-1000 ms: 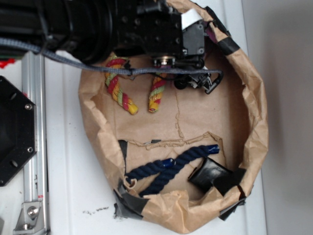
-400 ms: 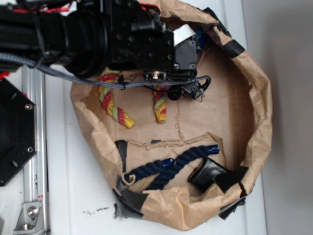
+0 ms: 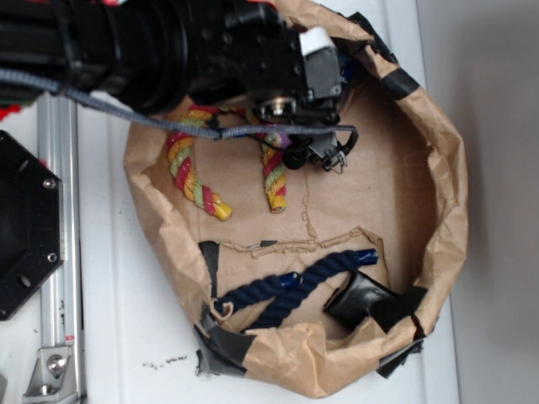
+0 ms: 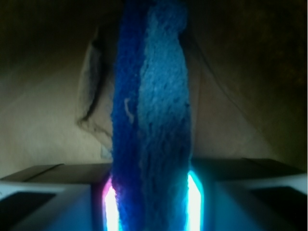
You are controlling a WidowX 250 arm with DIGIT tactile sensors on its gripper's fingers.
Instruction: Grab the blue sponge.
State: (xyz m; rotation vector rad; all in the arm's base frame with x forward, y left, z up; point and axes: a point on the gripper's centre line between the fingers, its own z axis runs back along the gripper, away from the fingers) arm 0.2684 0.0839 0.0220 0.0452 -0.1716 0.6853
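The blue sponge (image 4: 151, 96) fills the middle of the wrist view, standing on edge: rough, bright blue, with a darker blue left side. My gripper (image 4: 151, 202) is shut on it, and a glowing pad (image 4: 109, 204) presses each side. Behind the sponge rises the brown paper wall (image 4: 48, 110). In the exterior view the gripper (image 3: 335, 61) sits at the top of the paper bag (image 3: 438, 210) against its upper right wall. There the black arm (image 3: 168, 50) hides the sponge.
Inside the bag lie a red-yellow-green rope (image 3: 189, 172) bent in a U, a dark navy twisted rope (image 3: 290, 286) and a black object (image 3: 362, 299). A grey cable (image 3: 168, 126) hangs under the arm. A black hexagonal plate (image 3: 21, 227) and a metal rail (image 3: 59, 252) stand at the left.
The arm has shifted slightly right and up, uncovering more of the coloured rope. The bag's left wall was pushed leftwards a second ago.
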